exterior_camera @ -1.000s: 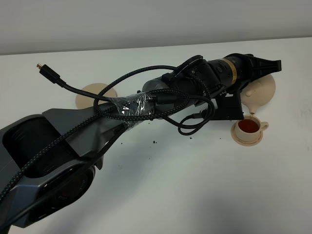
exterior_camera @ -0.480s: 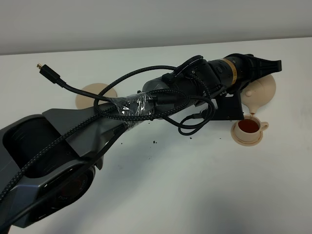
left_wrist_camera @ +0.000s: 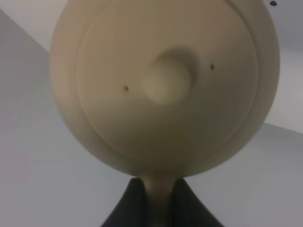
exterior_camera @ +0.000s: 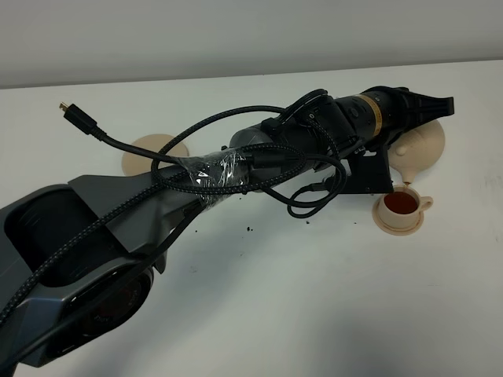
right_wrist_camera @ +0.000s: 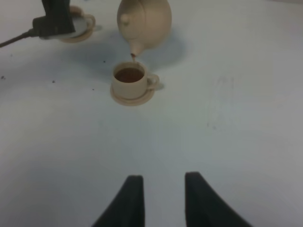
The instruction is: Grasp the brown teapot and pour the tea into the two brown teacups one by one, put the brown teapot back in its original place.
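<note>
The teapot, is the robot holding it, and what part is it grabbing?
Yes. The left gripper is shut on the brown teapot by its loop handle. The right gripper is open and holds nothing.

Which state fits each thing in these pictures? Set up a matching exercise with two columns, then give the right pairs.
Things:
1. brown teapot
2. teacup under the spout
3. left end effector
4. right end effector

States:
A. open, holding nothing
B. holds dark reddish-brown tea
C. tilted, spout pointing down
D. shut on the teapot's handle

Pairs: 1-C, 2-B, 3-D, 4-A
</note>
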You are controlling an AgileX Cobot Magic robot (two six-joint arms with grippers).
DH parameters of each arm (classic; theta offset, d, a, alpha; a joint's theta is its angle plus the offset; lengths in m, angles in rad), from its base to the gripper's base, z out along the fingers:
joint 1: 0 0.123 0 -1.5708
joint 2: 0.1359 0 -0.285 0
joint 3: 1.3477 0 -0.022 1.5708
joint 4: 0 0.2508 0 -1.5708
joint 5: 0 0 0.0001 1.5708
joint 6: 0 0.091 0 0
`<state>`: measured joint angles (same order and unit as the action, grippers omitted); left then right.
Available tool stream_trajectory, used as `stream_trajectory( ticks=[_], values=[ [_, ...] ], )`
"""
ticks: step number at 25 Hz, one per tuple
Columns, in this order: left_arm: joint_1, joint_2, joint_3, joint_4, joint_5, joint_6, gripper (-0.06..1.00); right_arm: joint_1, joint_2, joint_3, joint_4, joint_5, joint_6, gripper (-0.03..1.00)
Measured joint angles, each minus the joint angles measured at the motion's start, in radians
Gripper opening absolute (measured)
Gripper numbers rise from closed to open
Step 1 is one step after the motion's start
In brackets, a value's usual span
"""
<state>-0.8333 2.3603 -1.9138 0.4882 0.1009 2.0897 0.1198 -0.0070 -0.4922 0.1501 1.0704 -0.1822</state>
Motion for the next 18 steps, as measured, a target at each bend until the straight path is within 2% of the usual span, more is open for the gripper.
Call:
stream_trajectory(
  ticks=[8, 14, 18],
  values=[
    [0.0, 0.0, 0.0, -0.003, 0.004, 0.0, 0.15, 0.0, 0.0, 0.0, 0.0, 0.0, 0.0, 0.24],
    [0.0, 0.0, 0.0, -0.072, 0.039, -0.008, 0.15, 0.0, 0.0, 0.0, 0.0, 0.0, 0.0, 0.24],
    [0.0, 0.0, 0.0, -0.081, 0.043, -0.036, 0.15, 0.0, 0.0, 0.0, 0.0, 0.0, 0.0, 0.24]
  ],
)
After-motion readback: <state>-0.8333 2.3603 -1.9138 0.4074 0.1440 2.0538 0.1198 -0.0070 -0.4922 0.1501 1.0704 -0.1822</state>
